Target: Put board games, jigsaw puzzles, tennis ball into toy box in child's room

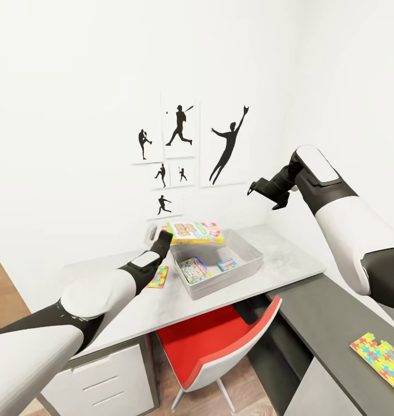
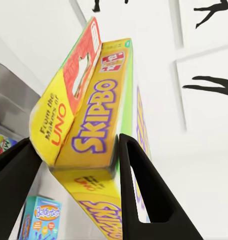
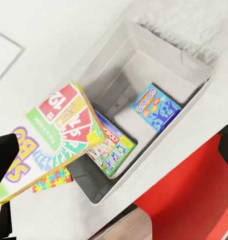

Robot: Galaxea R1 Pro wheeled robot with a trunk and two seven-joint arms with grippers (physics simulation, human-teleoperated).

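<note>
- Your left gripper (image 2: 76, 160) had its jaws clenched on the Skip-Bo box (image 1: 196, 232), pinching one narrow end so the box stuck out flat over the grey bin (image 1: 250, 263), ready to drop in.
- The box hung above the bin's rim at about 11 o'clock from the bin's middle; part of it was still over the tabletop (image 1: 289, 260), so you likely needed to carry it further inward before letting go.
- Two smaller game boxes lay on the bin floor: a green one (image 3: 112, 146) and a blue one (image 3: 155, 106), well apart.
- One jigsaw puzzle (image 1: 158, 277) sat on the tabletop beside the bin at 9 o'clock, under your left forearm; another (image 1: 383, 359) lay on the dark lower section.
- Your right gripper (image 1: 265, 193) hovered high above the bin, carrying nothing, jaws apparently released; I judged it was parked for an overhead look.
</note>
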